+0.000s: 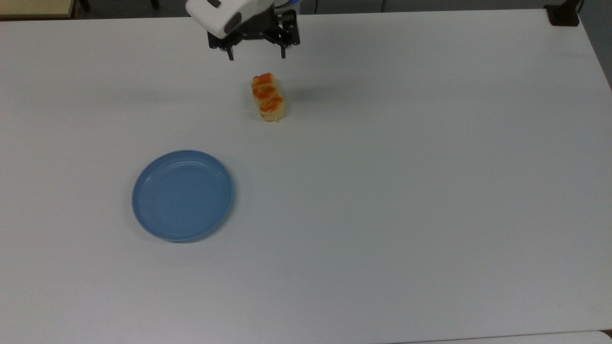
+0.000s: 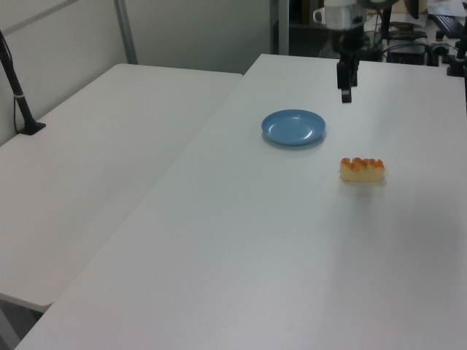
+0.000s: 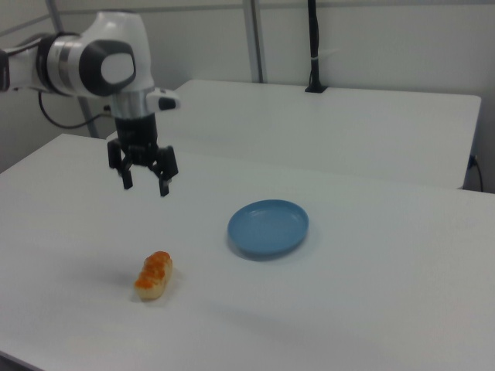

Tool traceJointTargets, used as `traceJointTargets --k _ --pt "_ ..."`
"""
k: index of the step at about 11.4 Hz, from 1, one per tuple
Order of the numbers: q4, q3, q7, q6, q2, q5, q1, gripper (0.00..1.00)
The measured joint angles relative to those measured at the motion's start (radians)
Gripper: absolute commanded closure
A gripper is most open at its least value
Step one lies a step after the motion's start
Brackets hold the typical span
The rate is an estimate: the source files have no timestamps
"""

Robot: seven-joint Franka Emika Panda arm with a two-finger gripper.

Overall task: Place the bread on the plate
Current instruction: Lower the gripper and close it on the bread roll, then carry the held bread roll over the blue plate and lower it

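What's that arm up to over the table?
A robot arm hangs its gripper in the air, open and empty, above a white table. A bread lies untouched on the table, and in the top view the gripper sits just above it in the picture. A blue plate sits empty some way off from the bread. Nothing has been picked up yet; the bread probably goes on the plate.

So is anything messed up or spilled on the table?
No, nothing stands out. The bread lies whole on the table, bumps up, apart from the plate, which sits flat with nothing on it. The open gripper hangs in the air near the bread, touching nothing.
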Motion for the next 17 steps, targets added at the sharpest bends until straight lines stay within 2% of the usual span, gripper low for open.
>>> traceJointTargets --k 2,5,7,8,9,10,12,14,15,17 --pt "-0.108 0.018 -0.002 0.073 0.009 -0.012 0.026 0.0" --pt "-0.287 0.037 -0.002 0.244 0.06 -0.113 0.04 0.0" --pt "-0.347 0.037 -0.002 0.305 0.097 -0.166 0.039 0.02" --pt "-0.362 0.037 -0.002 0.33 0.113 -0.18 0.039 0.29" --pt "-0.369 0.037 -0.003 0.349 0.129 -0.187 0.039 0.65" --pt "-0.369 0.037 -0.003 0.357 0.139 -0.188 0.039 0.84" --pt "-0.36 0.037 -0.002 0.374 0.14 -0.188 0.039 0.85" --pt "-0.285 0.035 0.028 0.381 0.137 -0.165 0.033 0.79" --pt "-0.24 0.024 0.029 0.381 0.135 -0.153 0.028 0.79" --pt "-0.147 -0.03 0.027 0.381 0.135 -0.149 0.008 0.79"
